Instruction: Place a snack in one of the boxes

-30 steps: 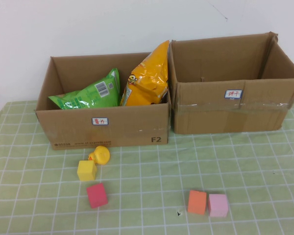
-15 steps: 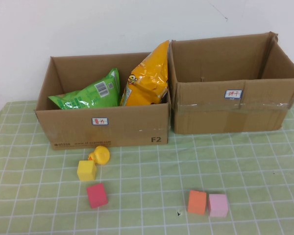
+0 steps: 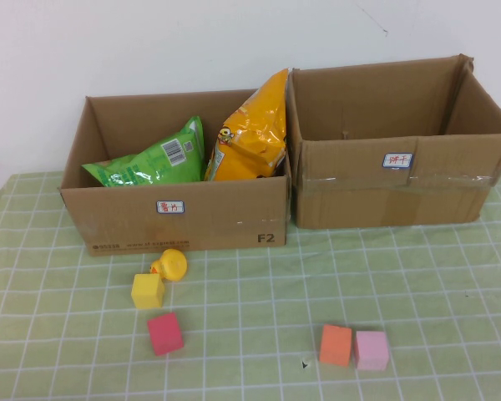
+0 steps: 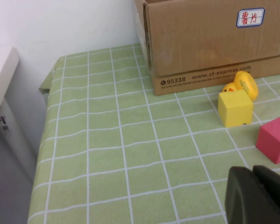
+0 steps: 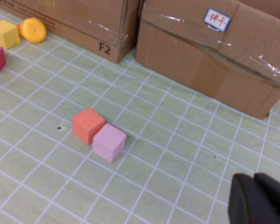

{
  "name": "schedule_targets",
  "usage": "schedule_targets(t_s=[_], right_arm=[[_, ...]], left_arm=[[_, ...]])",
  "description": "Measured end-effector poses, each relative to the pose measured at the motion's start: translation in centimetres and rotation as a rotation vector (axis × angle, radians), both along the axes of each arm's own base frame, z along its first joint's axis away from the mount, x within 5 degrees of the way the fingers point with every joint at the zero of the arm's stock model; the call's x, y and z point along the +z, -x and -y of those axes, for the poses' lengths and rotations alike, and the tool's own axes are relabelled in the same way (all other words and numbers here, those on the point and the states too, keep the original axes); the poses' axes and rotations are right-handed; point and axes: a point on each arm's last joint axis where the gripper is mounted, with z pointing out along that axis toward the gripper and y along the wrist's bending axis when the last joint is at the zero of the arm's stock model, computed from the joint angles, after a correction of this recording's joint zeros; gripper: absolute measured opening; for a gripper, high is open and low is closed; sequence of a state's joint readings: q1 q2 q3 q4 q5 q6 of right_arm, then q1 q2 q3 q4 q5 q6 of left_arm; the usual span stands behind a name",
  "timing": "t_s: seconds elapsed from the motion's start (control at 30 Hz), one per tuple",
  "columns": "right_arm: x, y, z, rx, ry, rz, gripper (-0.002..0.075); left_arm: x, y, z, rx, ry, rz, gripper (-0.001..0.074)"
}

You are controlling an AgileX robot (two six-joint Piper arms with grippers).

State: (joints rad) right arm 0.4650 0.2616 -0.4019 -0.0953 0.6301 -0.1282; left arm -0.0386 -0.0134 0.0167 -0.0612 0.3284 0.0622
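A green snack bag and a yellow snack bag stand inside the left cardboard box. The right cardboard box shows nothing inside; it also shows in the right wrist view. Neither arm shows in the high view. My left gripper is shut and empty, high over the cloth near the table's front left, short of the red cube. My right gripper is shut and empty, high over the cloth at the front right.
On the green checked cloth lie a yellow duck, a yellow cube, a red cube, an orange cube and a pink cube. The table's left edge drops off beside the left gripper.
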Motion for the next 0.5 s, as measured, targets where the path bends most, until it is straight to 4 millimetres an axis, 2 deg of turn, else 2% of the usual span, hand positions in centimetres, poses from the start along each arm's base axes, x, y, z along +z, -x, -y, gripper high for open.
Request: schedule_targets(t_s=[0.23,0.33,0.5], right_arm=[[-0.7,0.3,0.0,0.0,-0.028,-0.014,-0.0001],[-2.0,0.7,0.2,-0.034,-0.069,-0.007,-0.0001],[-5.4,1.2,1.0,-0.178,-0.09,0.021,-0.0001]], left_arm=[[0.0,0.0,0.0,0.0,-0.001,0.0,-0.0001],[0.0,0.0,0.0,0.0,-0.001,0.0,-0.0001],[0.0,0.0,0.0,-0.001,-0.005,0.0,-0.0001]])
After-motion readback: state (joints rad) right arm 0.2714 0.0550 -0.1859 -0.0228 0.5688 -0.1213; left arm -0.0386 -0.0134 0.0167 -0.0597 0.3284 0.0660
